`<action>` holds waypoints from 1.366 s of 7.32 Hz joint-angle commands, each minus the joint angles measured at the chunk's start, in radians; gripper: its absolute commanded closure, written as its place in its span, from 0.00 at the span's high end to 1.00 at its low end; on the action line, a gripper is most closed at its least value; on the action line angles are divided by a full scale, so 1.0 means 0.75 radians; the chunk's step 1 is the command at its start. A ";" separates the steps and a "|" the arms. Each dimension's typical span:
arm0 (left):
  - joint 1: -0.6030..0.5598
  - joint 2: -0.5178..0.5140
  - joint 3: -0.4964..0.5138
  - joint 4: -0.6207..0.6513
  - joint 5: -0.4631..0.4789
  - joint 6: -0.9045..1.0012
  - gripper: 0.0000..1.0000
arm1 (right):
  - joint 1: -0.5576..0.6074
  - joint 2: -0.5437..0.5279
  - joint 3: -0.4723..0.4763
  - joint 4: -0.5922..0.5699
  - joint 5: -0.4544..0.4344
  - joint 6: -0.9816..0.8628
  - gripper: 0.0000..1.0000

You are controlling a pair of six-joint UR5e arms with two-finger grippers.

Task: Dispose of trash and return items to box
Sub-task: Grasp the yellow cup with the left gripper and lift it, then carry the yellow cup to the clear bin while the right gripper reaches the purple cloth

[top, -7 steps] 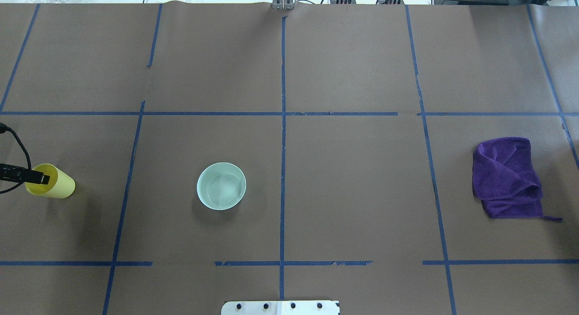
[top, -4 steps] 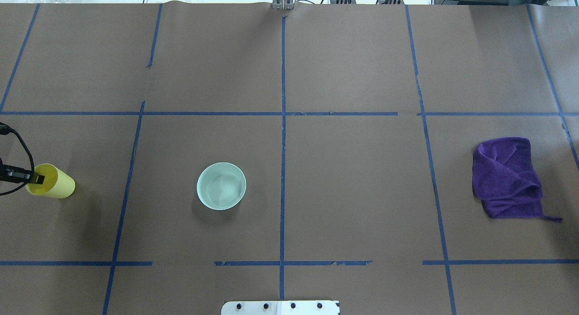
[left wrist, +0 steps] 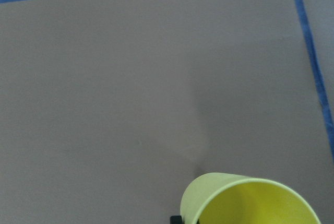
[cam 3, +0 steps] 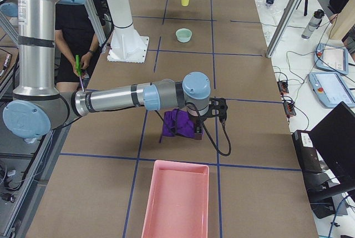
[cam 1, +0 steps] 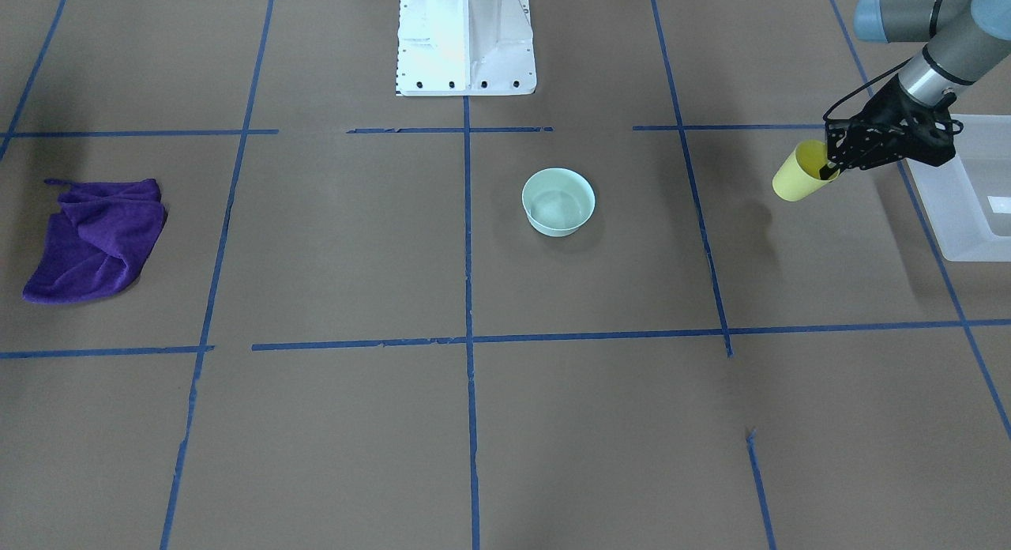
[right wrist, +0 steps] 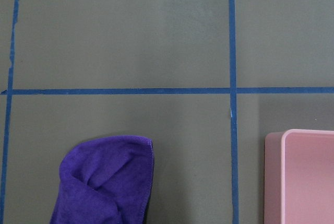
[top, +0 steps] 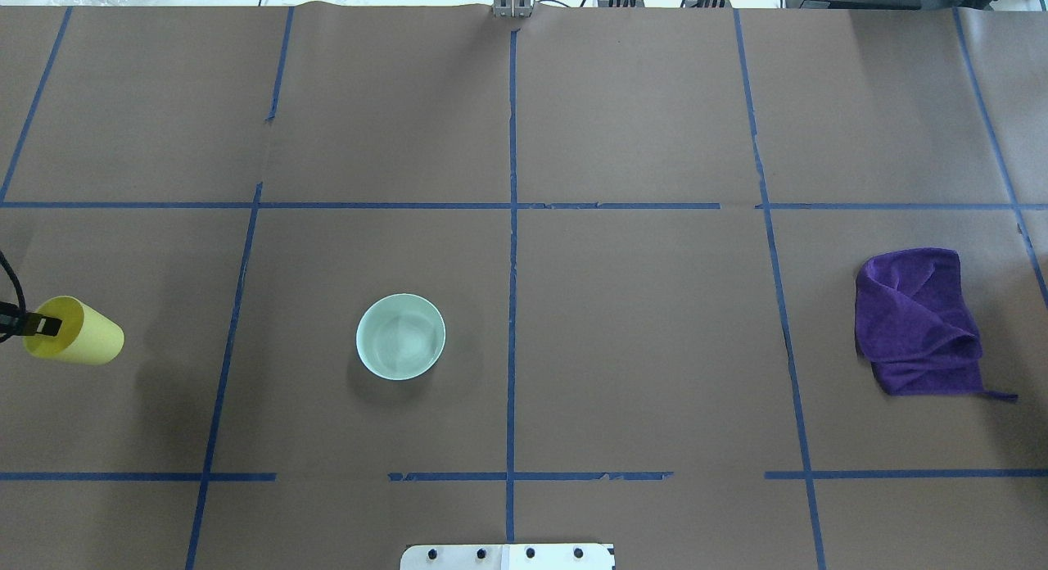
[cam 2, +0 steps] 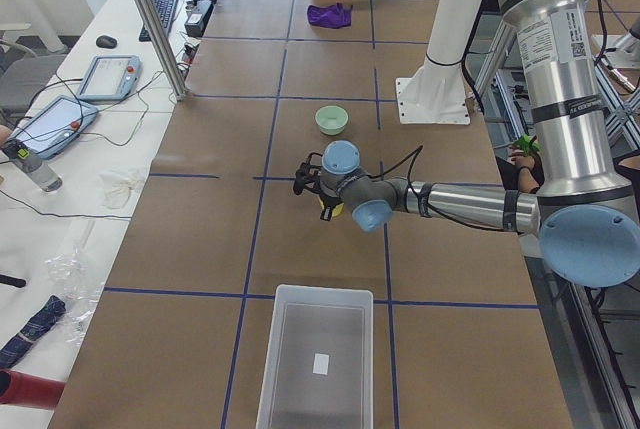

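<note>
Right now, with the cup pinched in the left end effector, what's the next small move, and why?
Probably carry the cup further toward the robot's left until it hangs over the box, and only then release. The left end effector pinches its rim, the cup hangs tilted in the air, and the open box lies apart from it, not yet beneath it.

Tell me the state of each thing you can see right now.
yellow cup: lifted, tilted
left gripper: shut on yellow cup's rim
green bowl: upright, empty
purple cloth: crumpled
clear box: open, empty
pink tray: empty
right gripper: over the cloth, open
</note>
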 commanded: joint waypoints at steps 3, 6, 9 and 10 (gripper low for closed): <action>-0.293 -0.079 -0.099 0.435 -0.046 0.475 0.00 | -0.306 -0.046 -0.004 0.402 -0.117 0.399 1.00; -0.457 -0.150 -0.109 0.597 -0.035 0.700 0.00 | -0.654 -0.046 -0.049 0.600 -0.354 0.507 1.00; -0.602 -0.151 -0.093 0.660 -0.035 0.882 0.00 | -0.779 -0.036 -0.271 0.869 -0.384 0.501 1.00; -0.631 -0.153 -0.093 0.693 -0.035 0.937 0.00 | -0.802 -0.001 -0.351 0.967 -0.376 0.511 1.00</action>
